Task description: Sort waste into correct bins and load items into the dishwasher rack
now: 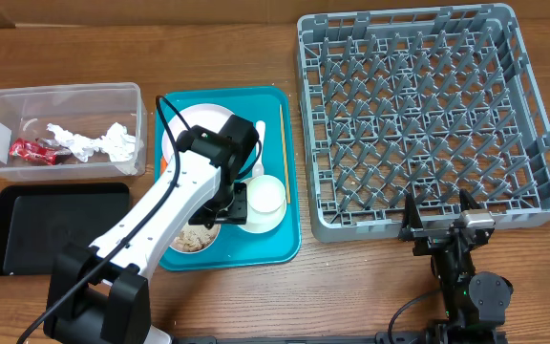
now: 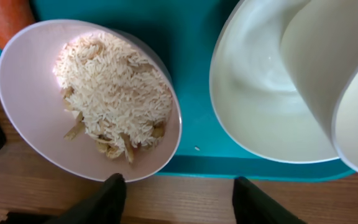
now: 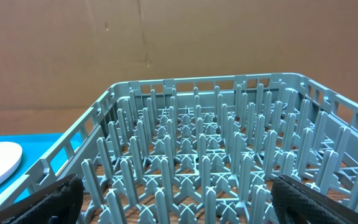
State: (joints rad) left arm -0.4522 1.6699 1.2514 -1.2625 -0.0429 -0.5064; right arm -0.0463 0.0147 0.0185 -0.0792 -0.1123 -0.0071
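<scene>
Carrot (image 2: 4,18) shows in L wrist view and overhead; L gripper (image 2: 185,202), R gripper (image 3: 182,202) spread, empty.

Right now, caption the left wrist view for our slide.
Small pale pink bowl of white rice and beige scraps beside a white bowl on a teal tray.

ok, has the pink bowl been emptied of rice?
No, the left wrist view shows the pale pink bowl heaped with white rice and a few beige scraps.
</scene>
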